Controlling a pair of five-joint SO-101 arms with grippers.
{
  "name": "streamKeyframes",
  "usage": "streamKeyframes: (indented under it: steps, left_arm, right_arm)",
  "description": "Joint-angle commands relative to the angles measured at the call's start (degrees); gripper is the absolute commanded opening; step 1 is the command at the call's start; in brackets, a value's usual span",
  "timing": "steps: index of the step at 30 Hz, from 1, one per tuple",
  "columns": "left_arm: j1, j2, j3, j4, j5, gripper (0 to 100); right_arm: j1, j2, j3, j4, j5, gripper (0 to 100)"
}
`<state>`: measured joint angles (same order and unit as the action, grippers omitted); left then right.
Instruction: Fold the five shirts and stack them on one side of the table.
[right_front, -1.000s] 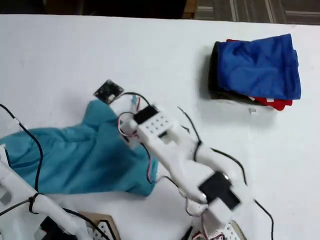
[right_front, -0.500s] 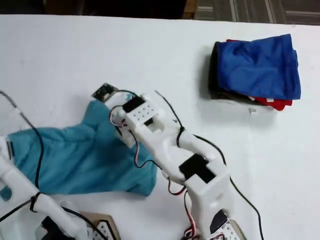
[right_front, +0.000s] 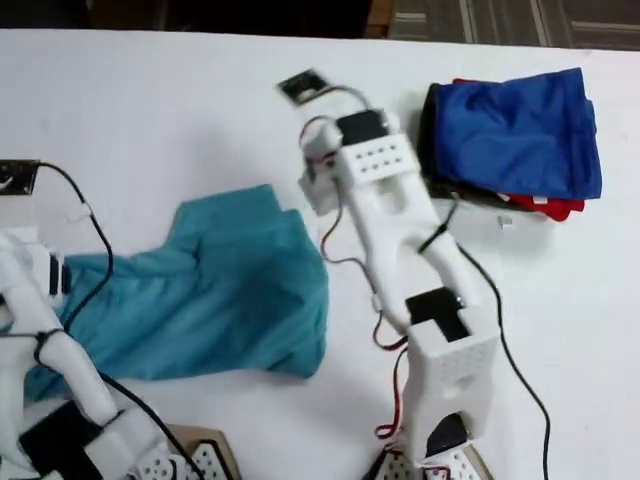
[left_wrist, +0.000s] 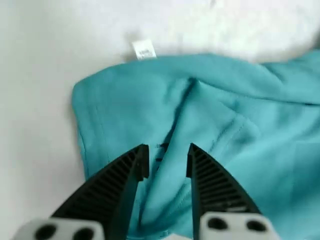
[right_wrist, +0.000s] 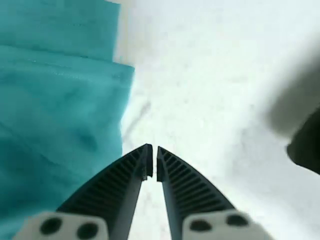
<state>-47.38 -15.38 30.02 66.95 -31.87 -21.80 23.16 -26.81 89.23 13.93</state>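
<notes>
Teal soft cotton shirt (right_front: 215, 295) lies rumpled on the white table (right_front: 150, 100), well apart from the folded shirt stack (right_front: 515, 135). It looks light and limp, best pinched at a hem or corner. The left tool (left_wrist: 165, 160) hovers over it, part open and empty. The right tool (right_wrist: 154, 162), closed to a slit and empty, is beside its edge.

Right arm (right_front: 385, 200) swung off teal shirt (right_front: 230, 290) toward the stack (right_front: 515, 135).
</notes>
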Motion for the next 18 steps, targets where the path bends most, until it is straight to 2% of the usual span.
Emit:
streamKeyframes:
  steps: [1,6,10,13,18]
  left_arm:
    - [0.4,3.3,-5.4,-0.4,0.2,15]
    - [-0.2,11.0,-10.2,-0.4,0.4,15]
    - [-3.7,17.7,-16.4,-1.3,5.1,15]
    - [-5.5,23.6,-21.3,-1.1,5.8,15]
    - [-8.2,31.0,-28.0,2.3,5.9,15]
  right_arm:
    - [0.9,-0.3,-6.1,3.8,0.0,1.9]
    - [-5.4,0.3,-6.6,4.4,-0.1,3.4]
    - [-8.7,0.7,-6.3,-0.8,-0.6,15.9]
    - [-9.6,3.4,-6.5,-5.6,-0.6,24.7]
    - [-11.5,9.3,-6.9,-10.1,-0.7,26.2]
